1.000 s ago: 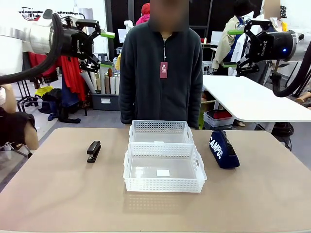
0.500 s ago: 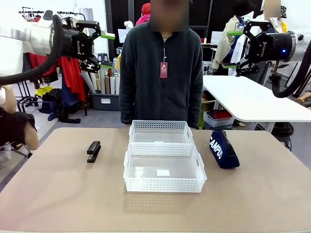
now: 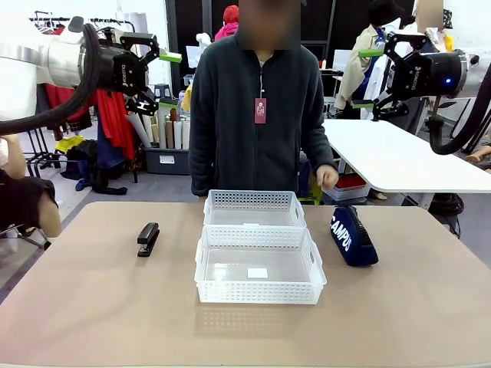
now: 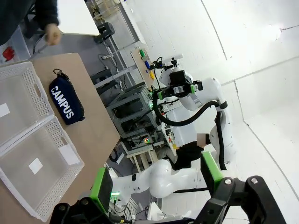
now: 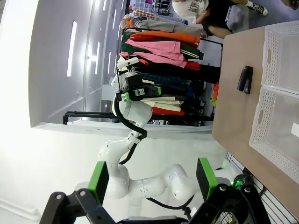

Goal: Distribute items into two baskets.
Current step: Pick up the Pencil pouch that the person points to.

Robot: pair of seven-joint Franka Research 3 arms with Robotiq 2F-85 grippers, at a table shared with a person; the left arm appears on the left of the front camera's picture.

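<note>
- The left arm [image 3: 65, 60] is raised at the far left, jaws released and grasping nothing.
- The right arm [image 3: 445, 73] is raised at the far right, jaws released too.
- The stapler [image 3: 147, 238] lies on the counter [image 3: 92, 307], left of the baskets.
- The near basket [image 3: 259, 291] touches the far basket [image 3: 253, 201].
- The pouch [image 3: 352, 236] lies just right of them.

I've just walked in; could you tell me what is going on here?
Nothing is in hand or sorted yet. The left gripper and right gripper hang open, high above the table. The stapler lies left of the near basket and far basket, the pouch right. A person stands opposite.
</note>
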